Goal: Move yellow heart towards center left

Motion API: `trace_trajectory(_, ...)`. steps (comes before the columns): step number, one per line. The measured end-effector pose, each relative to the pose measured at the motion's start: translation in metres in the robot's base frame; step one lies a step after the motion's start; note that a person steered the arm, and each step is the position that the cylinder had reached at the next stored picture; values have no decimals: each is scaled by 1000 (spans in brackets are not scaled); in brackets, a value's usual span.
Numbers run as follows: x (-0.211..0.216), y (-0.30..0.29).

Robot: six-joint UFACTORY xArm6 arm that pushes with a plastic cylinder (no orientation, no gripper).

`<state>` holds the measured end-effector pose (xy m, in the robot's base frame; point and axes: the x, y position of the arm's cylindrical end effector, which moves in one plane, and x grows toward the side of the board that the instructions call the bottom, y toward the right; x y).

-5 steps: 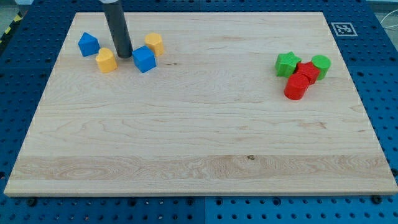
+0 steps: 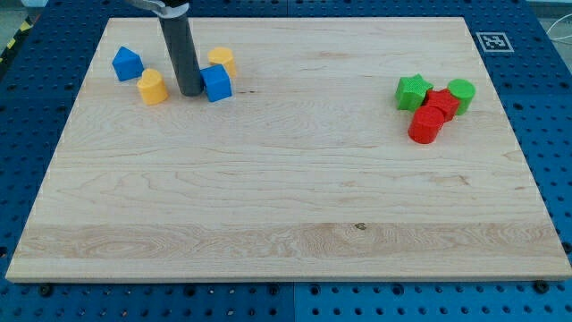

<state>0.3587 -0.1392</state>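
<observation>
Since earlier my tip (image 2: 190,93) shifted right, touching blue cube (image 2: 216,83) | blocks: 2 yellow, 2 blue, 2 green, 2 red | no jaws

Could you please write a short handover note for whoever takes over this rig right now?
No claw here: the arm ends in a rod.
My tip is down on the board near the view's top left, between the yellow heart on its left and a blue block touching its right side.
A second yellow block sits just behind that blue one; another blue block lies further left.
Done: nothing visible; the heart sits near the top-left corner.
Left: get behind the heart and push it toward the view's bottom, to centre left.
</observation>
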Motion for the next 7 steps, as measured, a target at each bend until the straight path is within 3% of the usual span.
trace_trajectory(4,-24,-27)
trace_trajectory(7,-6,-48)
